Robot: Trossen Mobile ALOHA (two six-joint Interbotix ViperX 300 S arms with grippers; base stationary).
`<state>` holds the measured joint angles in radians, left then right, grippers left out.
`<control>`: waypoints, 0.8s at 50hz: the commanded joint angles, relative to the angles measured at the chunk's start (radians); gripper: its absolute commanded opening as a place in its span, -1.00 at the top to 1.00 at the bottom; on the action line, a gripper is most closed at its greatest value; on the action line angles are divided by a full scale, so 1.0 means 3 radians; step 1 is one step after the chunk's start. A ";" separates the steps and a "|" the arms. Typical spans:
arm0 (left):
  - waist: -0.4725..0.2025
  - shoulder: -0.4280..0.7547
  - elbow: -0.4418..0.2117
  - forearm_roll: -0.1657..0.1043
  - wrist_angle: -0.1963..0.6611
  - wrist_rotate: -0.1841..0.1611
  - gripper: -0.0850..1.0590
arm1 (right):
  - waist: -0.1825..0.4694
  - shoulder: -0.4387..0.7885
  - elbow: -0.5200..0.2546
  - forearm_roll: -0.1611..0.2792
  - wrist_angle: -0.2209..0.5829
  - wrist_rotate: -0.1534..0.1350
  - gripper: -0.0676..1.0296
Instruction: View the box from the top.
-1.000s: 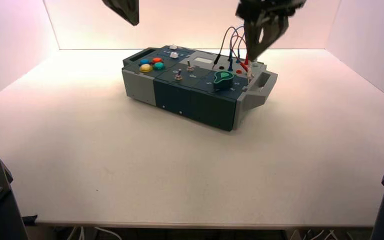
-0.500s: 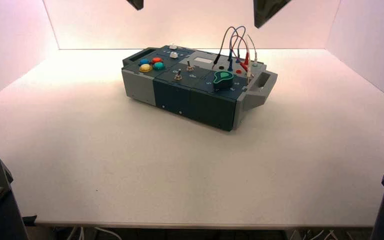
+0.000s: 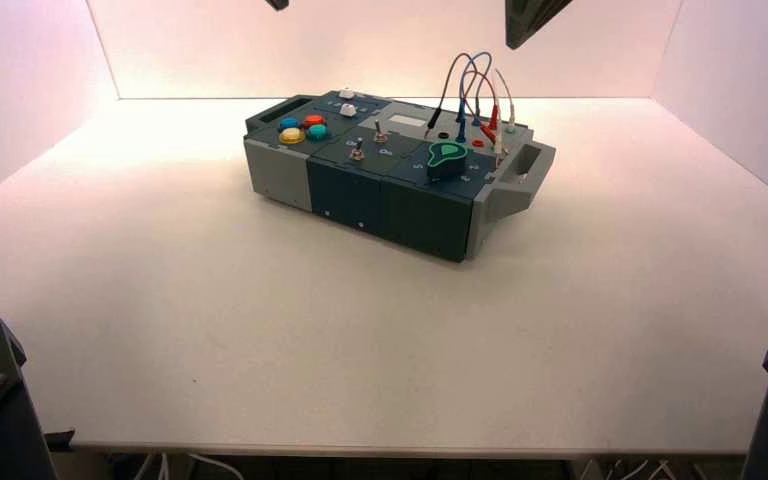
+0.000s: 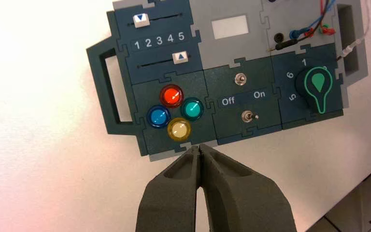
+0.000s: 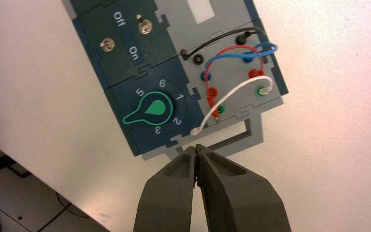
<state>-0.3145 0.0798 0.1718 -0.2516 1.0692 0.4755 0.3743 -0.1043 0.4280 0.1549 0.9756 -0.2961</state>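
The box (image 3: 390, 180), long, dark teal and grey, stands turned on the white table. Both grippers hang high above it, shut and empty. Only the tip of my left gripper (image 3: 278, 4) and part of my right gripper (image 3: 532, 20) show at the high view's top edge. My left gripper (image 4: 200, 149) looks down on the box (image 4: 241, 48): red, blue, teal and yellow buttons (image 4: 179, 128), two sliders, two toggle switches (image 4: 241, 79). My right gripper (image 5: 195, 148) looks down on the green knob (image 5: 154, 109) and looped wires (image 5: 236, 53).
The box's grey end handle (image 3: 525, 165) faces right. White walls close in the table on the left, back and right. The table's front edge (image 3: 360, 448) is near the two arm bases in the bottom corners.
Both grippers have risen. The right one was just above the wires with its fingers together; now it is at the top edge, shut. The left one has almost left the high view.
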 commanded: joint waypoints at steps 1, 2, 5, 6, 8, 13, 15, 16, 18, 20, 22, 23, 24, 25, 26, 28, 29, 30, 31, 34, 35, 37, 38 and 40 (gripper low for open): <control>0.0031 -0.0036 -0.0066 -0.0092 -0.0046 0.0015 0.90 | -0.0082 -0.0031 -0.0112 0.0092 0.0015 -0.0092 0.91; 0.0031 -0.0036 -0.0061 -0.0107 -0.0056 0.0015 0.90 | -0.0092 -0.0026 -0.0118 0.0097 0.0015 -0.0107 0.91; 0.0036 -0.0036 -0.0036 -0.0128 -0.0112 0.0020 0.90 | -0.0097 -0.0010 -0.0118 0.0102 0.0015 -0.0133 0.91; 0.0031 -0.0036 -0.0031 -0.0133 -0.0133 0.0020 0.90 | -0.0107 -0.0005 -0.0118 0.0102 0.0015 -0.0138 0.91; 0.0031 -0.0031 -0.0026 -0.0128 -0.0159 0.0020 0.90 | -0.0097 0.0010 -0.0118 0.0102 0.0015 -0.0143 0.91; 0.0036 -0.0005 -0.0046 -0.0133 -0.0184 0.0026 0.90 | -0.0107 0.0046 -0.0179 0.0118 0.0061 -0.0153 0.91; 0.0036 0.0000 -0.0046 -0.0138 -0.0189 0.0026 0.90 | -0.0107 0.0051 -0.0205 0.0118 0.0087 -0.0153 0.91; 0.0036 0.0005 -0.0041 -0.0148 -0.0194 0.0026 0.90 | -0.0107 0.0056 -0.0225 0.0118 0.0102 -0.0153 0.91; 0.0036 0.0005 -0.0036 -0.0148 -0.0205 0.0026 0.90 | -0.0107 0.0051 -0.0266 0.0118 0.0128 -0.0153 0.91; 0.0036 0.0005 -0.0026 -0.0153 -0.0215 0.0026 0.90 | -0.0107 0.0051 -0.0291 0.0118 0.0138 -0.0153 0.91; 0.0036 0.0005 -0.0020 -0.0153 -0.0235 0.0026 0.90 | -0.0097 0.0041 -0.0348 0.0123 0.0164 -0.0148 0.91; 0.0036 0.0000 -0.0005 -0.0153 -0.0245 0.0026 0.90 | -0.0107 0.0041 -0.0358 0.0123 0.0169 -0.0153 0.91; 0.0036 0.0000 0.0005 -0.0153 -0.0266 0.0026 0.90 | -0.0107 0.0041 -0.0373 0.0123 0.0179 -0.0153 0.91; 0.0036 0.0000 0.0010 -0.0153 -0.0276 0.0026 0.90 | -0.0107 0.0036 -0.0404 0.0128 0.0189 -0.0153 0.91; 0.0036 -0.0005 0.0015 -0.0153 -0.0281 0.0026 0.90 | -0.0097 0.0036 -0.0414 0.0128 0.0189 -0.0153 0.91; 0.0036 -0.0005 0.0026 -0.0153 -0.0281 0.0026 0.90 | -0.0107 0.0036 -0.0445 0.0128 0.0189 -0.0153 0.91; 0.0036 -0.0005 0.0026 -0.0153 -0.0286 0.0026 0.90 | -0.0107 0.0031 -0.0450 0.0128 0.0189 -0.0153 0.91; 0.0036 -0.0010 0.0026 -0.0159 -0.0286 0.0026 0.90 | -0.0107 0.0031 -0.0460 0.0128 0.0189 -0.0148 0.91; 0.0036 -0.0010 0.0031 -0.0159 -0.0297 0.0026 0.90 | -0.0107 0.0031 -0.0465 0.0128 0.0194 -0.0148 0.91; 0.0036 -0.0026 0.0041 -0.0159 -0.0317 0.0026 0.90 | -0.0097 0.0036 -0.0481 0.0128 0.0189 -0.0148 0.91; 0.0036 -0.0031 0.0046 -0.0159 -0.0332 0.0026 0.90 | -0.0107 0.0036 -0.0476 0.0128 0.0194 -0.0148 0.91; 0.0036 -0.0051 0.0061 -0.0159 -0.0353 0.0026 0.90 | -0.0107 0.0036 -0.0476 0.0128 0.0189 -0.0148 0.91; 0.0036 -0.0056 0.0066 -0.0159 -0.0373 0.0026 0.90 | -0.0107 0.0031 -0.0476 0.0128 0.0189 -0.0148 0.91; 0.0036 -0.0072 0.0082 -0.0159 -0.0399 0.0026 0.90 | -0.0107 0.0031 -0.0476 0.0128 0.0194 -0.0148 0.91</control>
<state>-0.3053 0.0997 0.2010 -0.2945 0.9679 0.4771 0.3421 -0.0752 0.3160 0.1871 1.0354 -0.3329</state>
